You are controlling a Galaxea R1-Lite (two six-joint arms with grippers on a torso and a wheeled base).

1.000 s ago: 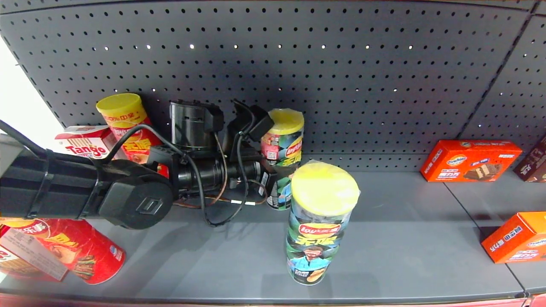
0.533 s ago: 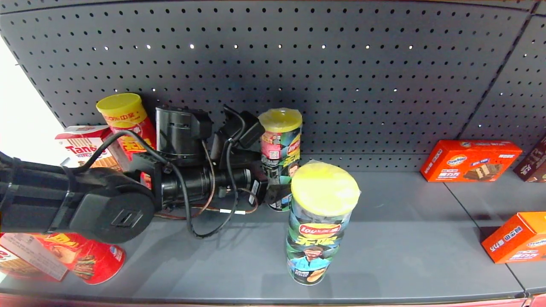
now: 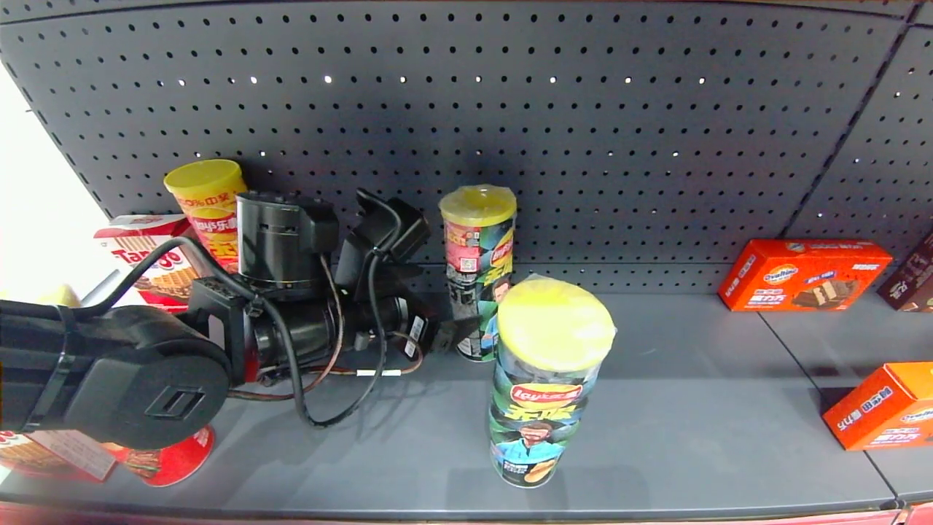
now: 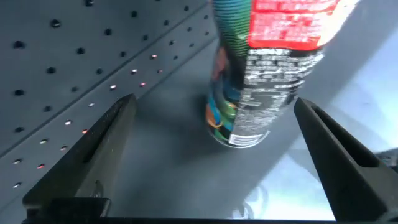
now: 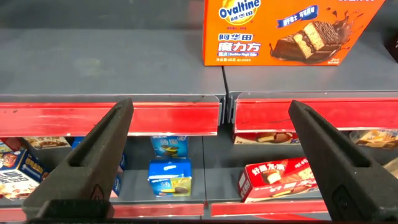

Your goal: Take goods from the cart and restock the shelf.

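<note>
Chip can (image 3: 475, 248) stands on the shelf (image 3: 692, 408); we see our left tool (image 4: 214, 104) released beside it, right tool (image 5: 209, 107) spread facing an orange box (image 5: 286, 31).

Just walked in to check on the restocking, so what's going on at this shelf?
The left claw is open at the back of the shelf, its fingers on either side of a green chip can but clear of it. That can stands upright by the pegboard, so it looks placed. A matching can stands nearer the front edge. The right claw is open and holds nothing.
</note>
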